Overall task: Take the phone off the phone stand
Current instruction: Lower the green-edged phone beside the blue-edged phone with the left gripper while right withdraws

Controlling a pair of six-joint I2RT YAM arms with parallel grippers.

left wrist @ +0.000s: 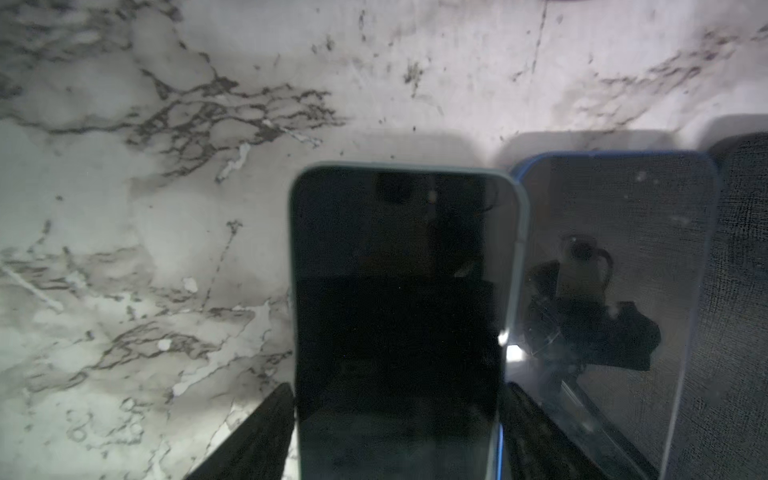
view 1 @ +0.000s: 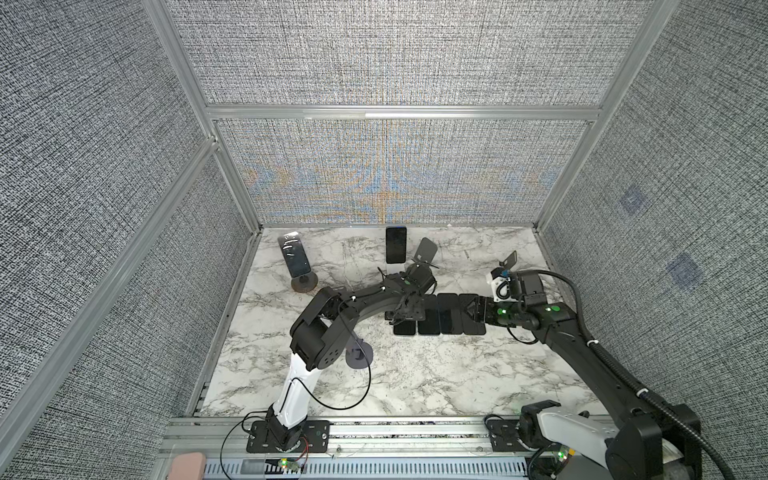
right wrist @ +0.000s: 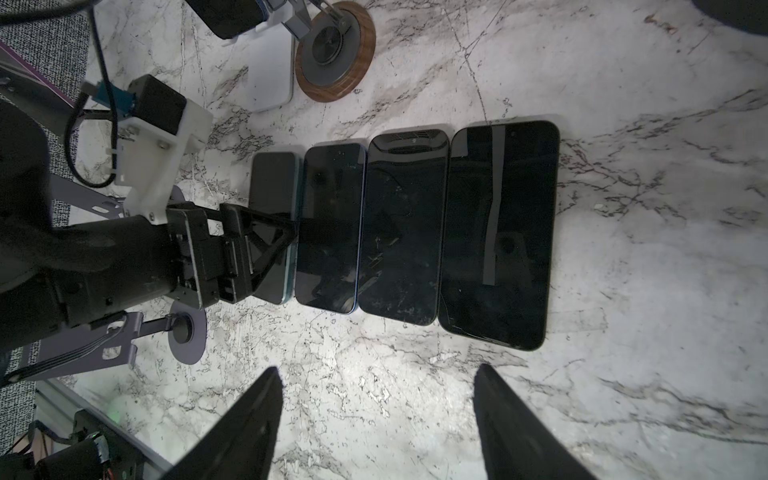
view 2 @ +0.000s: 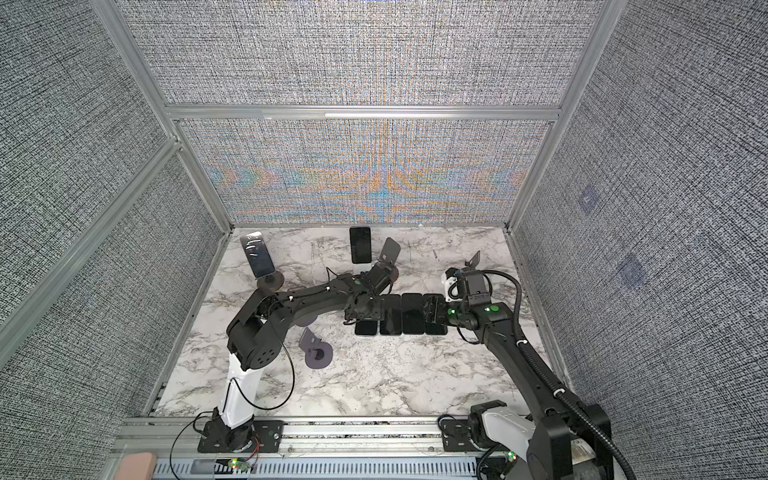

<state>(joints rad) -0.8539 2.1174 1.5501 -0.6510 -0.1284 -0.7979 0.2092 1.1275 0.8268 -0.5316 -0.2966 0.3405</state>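
Two dark phones stand on stands at the back in both top views: one [view 1: 295, 257] on a round-based phone stand [view 1: 304, 284] at far left, another [view 1: 395, 244] on a white stand [right wrist: 270, 70]. My left gripper [view 1: 405, 318] is low over the leftmost phone [left wrist: 395, 270] of a flat row; that phone lies between its fingers [left wrist: 266, 436], which stand slightly off its edges, open. A blue-edged phone [left wrist: 615, 270] lies right beside it. My right gripper [right wrist: 377, 369] hovers open and empty by the row's other end [view 1: 471, 311].
Several phones [right wrist: 498, 232] lie side by side mid-table on the marble top [view 1: 415, 374]. Empty stands: one with a wood-rimmed base [right wrist: 334, 58] at back centre, one at back right [view 1: 508, 259], a purple one [view 2: 316, 351] near the left arm. Fabric walls enclose three sides.
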